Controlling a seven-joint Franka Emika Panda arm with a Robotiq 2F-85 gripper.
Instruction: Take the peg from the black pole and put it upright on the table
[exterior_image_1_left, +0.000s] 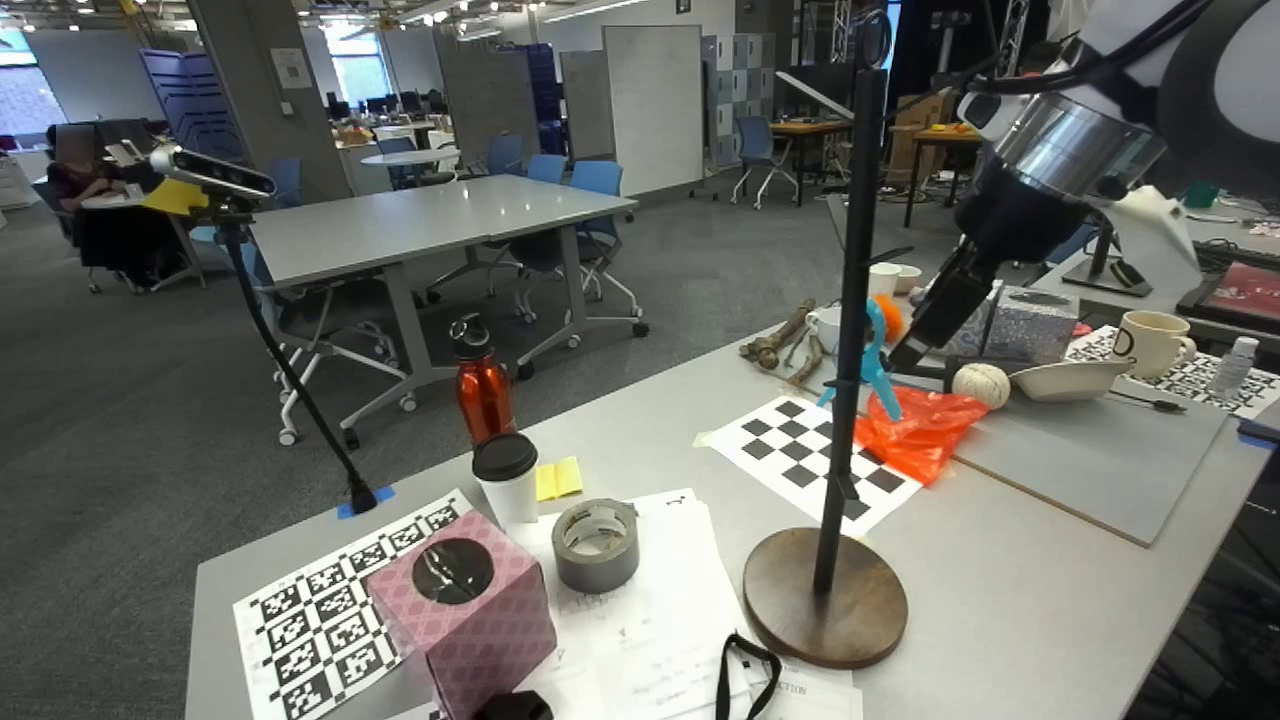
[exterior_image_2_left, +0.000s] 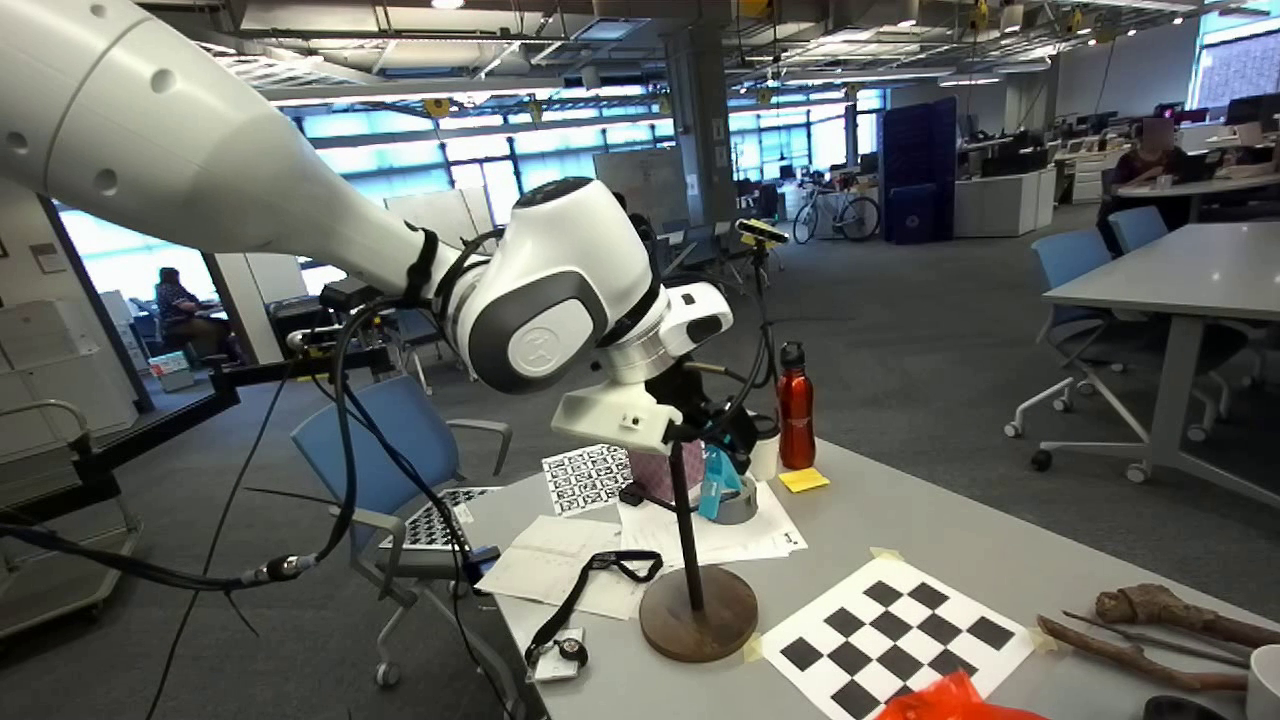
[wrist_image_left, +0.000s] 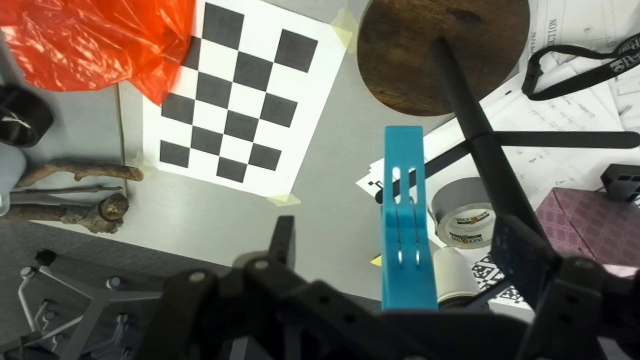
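The peg (wrist_image_left: 408, 225) hung between spread fingers (wrist_image_left: 285, 242), not yet gripped

At the left of the wrist view an orange-red bag (wrist_image_left: 100, 45) and some sticks (wrist_image_left: 100, 170) lay well apart from the peg; nearer, a checker sheet (wrist_image_left: 245, 100) covered part of the table (wrist_image_left: 345, 175). Next came one finger, with clear space beyond it. The gripper (wrist_image_left: 398, 232) stood spread wide and had hold of nothing.

The peg lay in the gap, a little nearer the finger on its right, apparently touching neither. Its long axis ran top to bottom in that view, across the line of closing; both exterior views showed it roughly upright above the table. A squeeze from here would likely meet its two long sides, though how deep it sat between the fingers was hard to tell.

Just right of it, a side rod (wrist_image_left: 446, 159) ran back to the black pole (wrist_image_left: 500, 175), crossing behind the peg; whether the peg was clipped on could not be made out. The finger at the right overlapped the pole, so it seemed the likelier one to brush it.
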